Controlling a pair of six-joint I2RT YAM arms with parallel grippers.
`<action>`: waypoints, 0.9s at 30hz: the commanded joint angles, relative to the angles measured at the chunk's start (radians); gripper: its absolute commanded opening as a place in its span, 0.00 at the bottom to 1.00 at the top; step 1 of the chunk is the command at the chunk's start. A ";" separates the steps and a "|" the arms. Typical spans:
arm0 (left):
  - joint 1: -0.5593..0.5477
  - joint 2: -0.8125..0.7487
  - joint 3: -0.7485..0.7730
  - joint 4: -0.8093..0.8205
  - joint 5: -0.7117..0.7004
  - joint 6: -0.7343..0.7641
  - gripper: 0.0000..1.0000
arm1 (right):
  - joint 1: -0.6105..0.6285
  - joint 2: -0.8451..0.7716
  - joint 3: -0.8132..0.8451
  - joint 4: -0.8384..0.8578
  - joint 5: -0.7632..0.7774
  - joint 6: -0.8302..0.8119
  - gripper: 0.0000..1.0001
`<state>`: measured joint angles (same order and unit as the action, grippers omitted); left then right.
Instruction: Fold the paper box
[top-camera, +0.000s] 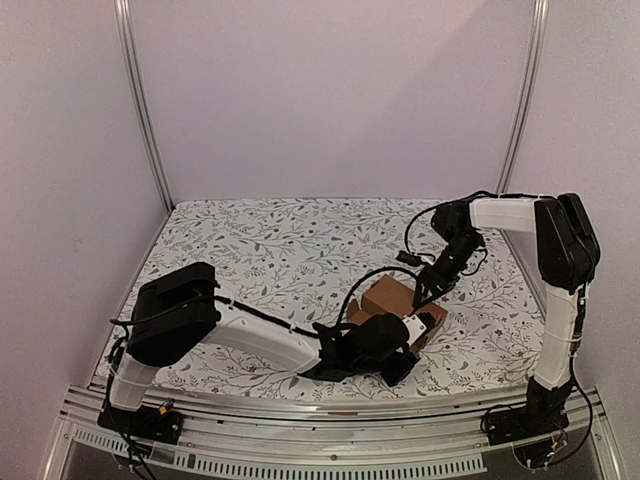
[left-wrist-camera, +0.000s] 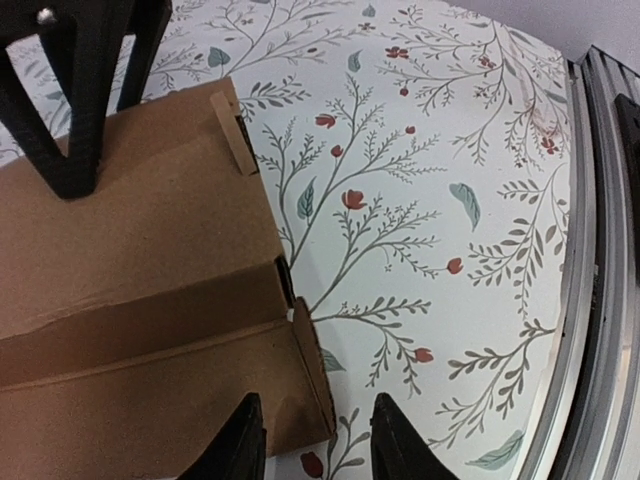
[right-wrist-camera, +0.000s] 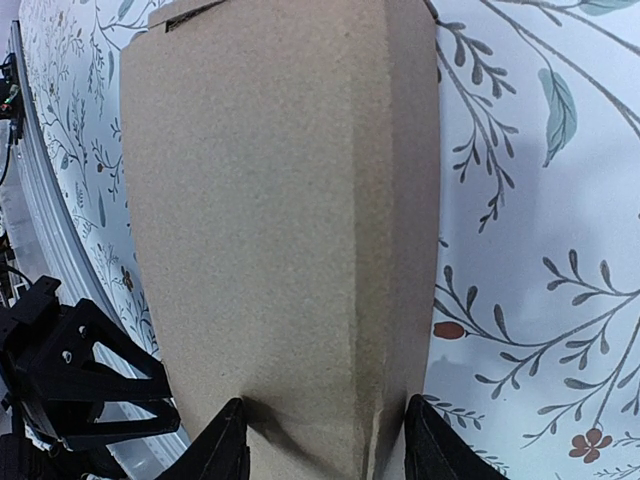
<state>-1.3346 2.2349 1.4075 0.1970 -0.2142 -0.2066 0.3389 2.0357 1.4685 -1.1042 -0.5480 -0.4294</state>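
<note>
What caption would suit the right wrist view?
Right gripper clasping the paper box between its fingers, over a floral tablecloth.

You're looking at a lab robot cell: plain white walls (top-camera: 330, 90), metal posts (top-camera: 140, 100), a slotted rail (top-camera: 300, 455) carrying the left arm (top-camera: 250, 340) and right arm (top-camera: 565, 250), and a floral cloth (top-camera: 280, 250) on the table.

Pale, plain walls (top-camera: 330, 90) joined by slim metal posts (top-camera: 145, 110). A white tablecloth (top-camera: 260, 250) with leafy sprigs and red flowers; an aluminium rail (top-camera: 300, 440) along its near edge.
</note>
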 joint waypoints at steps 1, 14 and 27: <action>-0.009 -0.035 -0.031 0.018 -0.029 -0.046 0.36 | -0.006 0.021 -0.010 -0.002 0.016 0.002 0.51; -0.002 0.028 0.049 -0.017 0.032 -0.010 0.20 | -0.007 0.023 -0.009 -0.001 0.013 0.000 0.51; 0.005 0.071 0.116 -0.122 -0.008 -0.029 0.19 | -0.007 0.026 -0.008 -0.004 0.007 -0.003 0.50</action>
<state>-1.3331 2.2848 1.4994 0.1352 -0.1970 -0.2298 0.3378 2.0357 1.4685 -1.1042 -0.5488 -0.4297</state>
